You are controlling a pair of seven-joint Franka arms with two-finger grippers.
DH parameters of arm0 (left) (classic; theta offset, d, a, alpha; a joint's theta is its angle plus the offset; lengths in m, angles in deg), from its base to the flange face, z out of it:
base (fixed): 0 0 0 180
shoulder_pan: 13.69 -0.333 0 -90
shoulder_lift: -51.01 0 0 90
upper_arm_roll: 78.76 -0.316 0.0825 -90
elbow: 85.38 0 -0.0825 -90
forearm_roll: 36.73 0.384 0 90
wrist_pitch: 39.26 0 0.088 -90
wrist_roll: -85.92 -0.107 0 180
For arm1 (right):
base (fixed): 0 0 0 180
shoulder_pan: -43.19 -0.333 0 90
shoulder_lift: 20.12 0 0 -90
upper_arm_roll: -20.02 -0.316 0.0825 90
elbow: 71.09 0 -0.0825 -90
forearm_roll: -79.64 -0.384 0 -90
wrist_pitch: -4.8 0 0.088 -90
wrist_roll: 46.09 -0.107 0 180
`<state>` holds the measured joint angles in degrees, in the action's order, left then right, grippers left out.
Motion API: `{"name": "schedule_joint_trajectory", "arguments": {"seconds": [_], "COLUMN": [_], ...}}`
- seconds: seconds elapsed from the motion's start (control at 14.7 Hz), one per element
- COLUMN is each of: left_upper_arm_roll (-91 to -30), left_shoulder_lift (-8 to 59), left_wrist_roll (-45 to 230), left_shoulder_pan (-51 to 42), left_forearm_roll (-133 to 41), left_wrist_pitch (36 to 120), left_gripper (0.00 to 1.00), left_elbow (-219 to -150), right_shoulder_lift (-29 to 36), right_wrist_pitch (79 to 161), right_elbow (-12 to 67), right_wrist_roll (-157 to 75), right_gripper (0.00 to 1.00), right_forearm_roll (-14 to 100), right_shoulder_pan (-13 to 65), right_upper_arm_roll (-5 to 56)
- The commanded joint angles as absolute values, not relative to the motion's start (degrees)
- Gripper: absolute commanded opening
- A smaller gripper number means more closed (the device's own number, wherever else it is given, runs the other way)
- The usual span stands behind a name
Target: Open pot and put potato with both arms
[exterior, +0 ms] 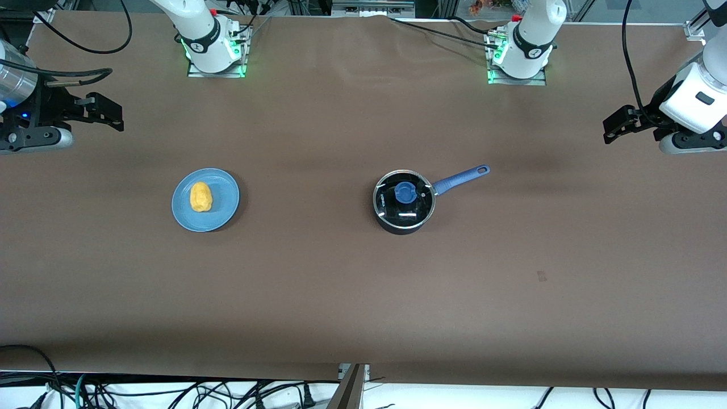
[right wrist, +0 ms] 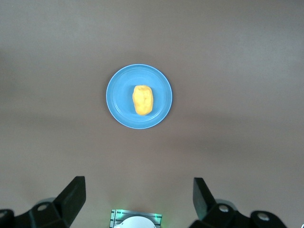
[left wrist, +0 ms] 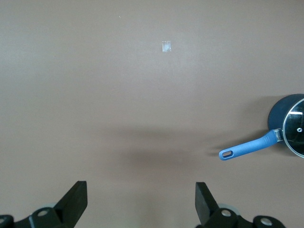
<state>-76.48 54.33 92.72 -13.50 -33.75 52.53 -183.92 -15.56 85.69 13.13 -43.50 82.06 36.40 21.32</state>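
The black pot [exterior: 404, 200] stands mid-table with its glass lid and blue knob [exterior: 405, 192] on; its blue handle [exterior: 463, 177] points toward the left arm's end. The yellow potato [exterior: 200, 196] lies on a light-blue plate [exterior: 224, 210] toward the right arm's end. My left gripper [exterior: 610, 129] hangs open and empty over the table's left-arm end; its wrist view shows its own gripper [left wrist: 141, 199], the pot [left wrist: 292, 124] and the handle [left wrist: 247, 148]. My right gripper [exterior: 111, 113] hangs open and empty over the right-arm end; its wrist view shows its own gripper [right wrist: 139, 197], the potato [right wrist: 142, 99] and the plate [right wrist: 118, 95].
The brown table cover [exterior: 318, 295] is bare around the pot and the plate. The arm bases [exterior: 216, 51] [exterior: 519, 57] stand along the table's edge farthest from the front camera. A small pale mark [left wrist: 166, 46] lies on the cover. Cables hang below the near edge.
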Motion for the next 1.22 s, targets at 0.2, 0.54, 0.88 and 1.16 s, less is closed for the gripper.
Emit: {"name": "schedule_joint_trajectory", "arguments": {"seconds": [0.2,0.54,0.88,1.16], "left_upper_arm_roll": [-76.03,-76.03,-76.03,-75.94], "left_shoulder_lift": [54.00,53.82,52.33,52.33], "left_wrist_roll": [93.48,93.31,93.48,93.83], "left_shoulder_pan": [-13.16,-13.60,-13.77,-13.51], "left_forearm_roll": [-34.62,-34.53,-34.45,-34.10], "left_wrist_pitch": [53.20,53.11,53.02,53.02], "left_gripper": [1.00,1.00,1.00,1.00], "left_elbow": [-182.85,-182.77,-182.59,-182.59], "right_shoulder_lift": [-16.07,-16.07,-16.07,-16.07], "right_wrist_pitch": [86.19,86.19,86.19,86.19], "right_elbow": [13.54,13.54,13.54,13.54], "right_wrist_roll": [-43.63,-43.63,-43.72,-43.72], "right_gripper": [1.00,1.00,1.00,1.00], "right_forearm_roll": [81.13,81.04,81.13,81.13], "right_shoulder_pan": [36.95,36.95,36.95,37.04], "right_upper_arm_roll": [21.17,21.25,21.25,21.25]}}
